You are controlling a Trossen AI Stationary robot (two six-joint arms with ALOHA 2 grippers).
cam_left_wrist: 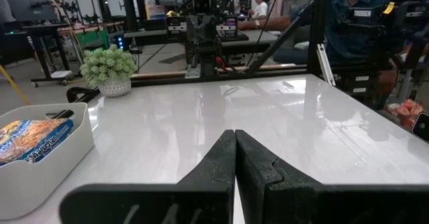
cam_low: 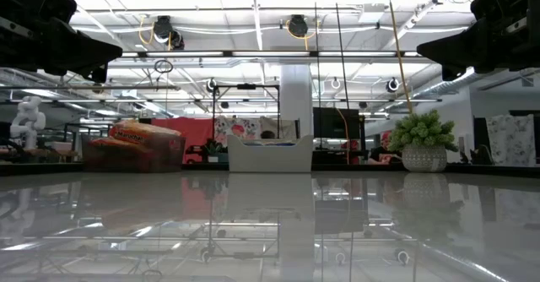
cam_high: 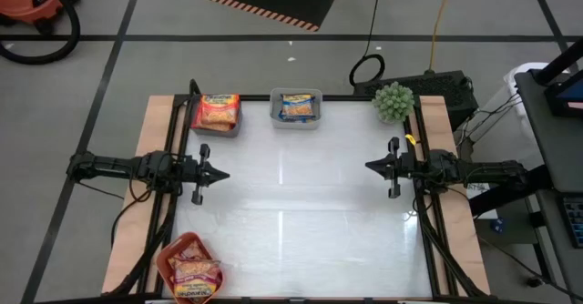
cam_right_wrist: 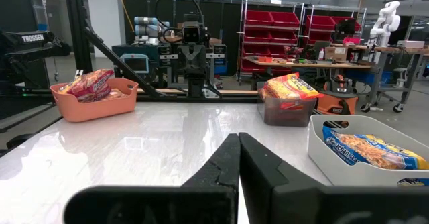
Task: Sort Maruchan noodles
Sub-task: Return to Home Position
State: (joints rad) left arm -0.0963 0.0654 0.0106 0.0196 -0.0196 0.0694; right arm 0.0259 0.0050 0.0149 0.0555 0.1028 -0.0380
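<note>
Homing both arms is the step in hand; judged nearly complete.

- Left end effector [cam_high: 221, 174]: at the left edge of the tabletop [cam_high: 301, 204], pointing inward. Fingers [cam_left_wrist: 218, 167] pressed together along one seam, nothing between them.
- Right end effector [cam_high: 370, 166]: mirrors it at the right edge, pinched closed and empty, as the right wrist view confirms.
- The two tips face each other across the bare middle, well apart.

Packet positions:
- Orange packets [cam_high: 217, 110] heaped in the dark bin [cam_high: 219, 132], far left corner. The stack rises above the rim.
- Blue packet [cam_high: 297, 106] lying in the grey bin [cam_high: 274, 108], far edge, centre-left.
- Pink-red packets [cam_high: 194, 272] in the orange bin [cam_high: 164, 257], near left corner.
- No loose packet visible on the surface.
- A small potted plant [cam_high: 393, 101] stands at the far right corner, near the right arm's rail.

Notes for finishing well:
- Keep both end effectors shut and level so nothing snags.
- Settle each arm straight back along its own side, without swinging toward the far edge. The left arm lies between the two left-hand bins, and the overfilled dark bin looks easiest to disturb.
- The right arm should keep clear of the plant.
- Move slowly and symmetrically, then stop and hold.
</note>
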